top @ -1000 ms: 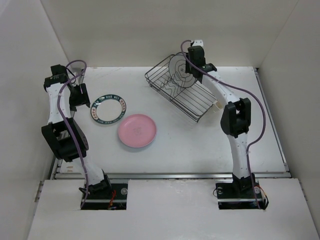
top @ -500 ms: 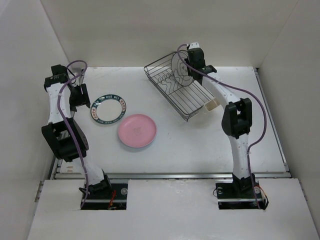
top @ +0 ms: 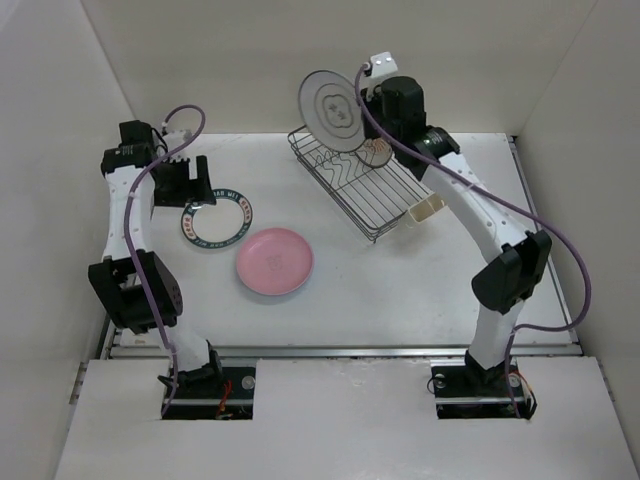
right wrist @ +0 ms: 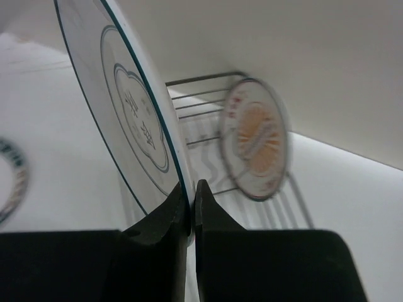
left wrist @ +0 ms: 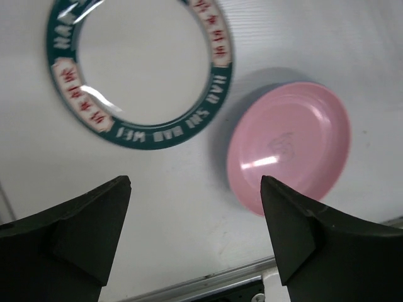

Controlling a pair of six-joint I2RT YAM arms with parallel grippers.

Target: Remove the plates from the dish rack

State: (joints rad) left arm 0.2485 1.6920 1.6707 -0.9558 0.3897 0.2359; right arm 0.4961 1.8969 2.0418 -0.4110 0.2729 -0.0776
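Observation:
My right gripper (top: 360,118) is shut on the rim of a greyish plate with small marks (top: 329,106) and holds it upright in the air, above the far left end of the dish rack (top: 345,195). In the right wrist view the fingers pinch the plate's (right wrist: 126,107) lower edge at my gripper (right wrist: 190,196). An orange-sunburst plate (top: 378,151) (right wrist: 255,148) stands upright in the rack. A white plate with a lettered rim (top: 217,219) (left wrist: 214,82) and a pink plate (top: 274,261) (left wrist: 289,145) lie flat on the table. My left gripper (top: 190,186) (left wrist: 195,233) is open and empty above them.
A small cream cup (top: 428,208) hangs at the rack's near right end. White walls close in the table at the back and on both sides. A metal rail (left wrist: 208,283) runs along the table's near edge.
My right gripper has lifted the greyish plate up out of the rack. My left gripper has moved right, over the lettered plate.

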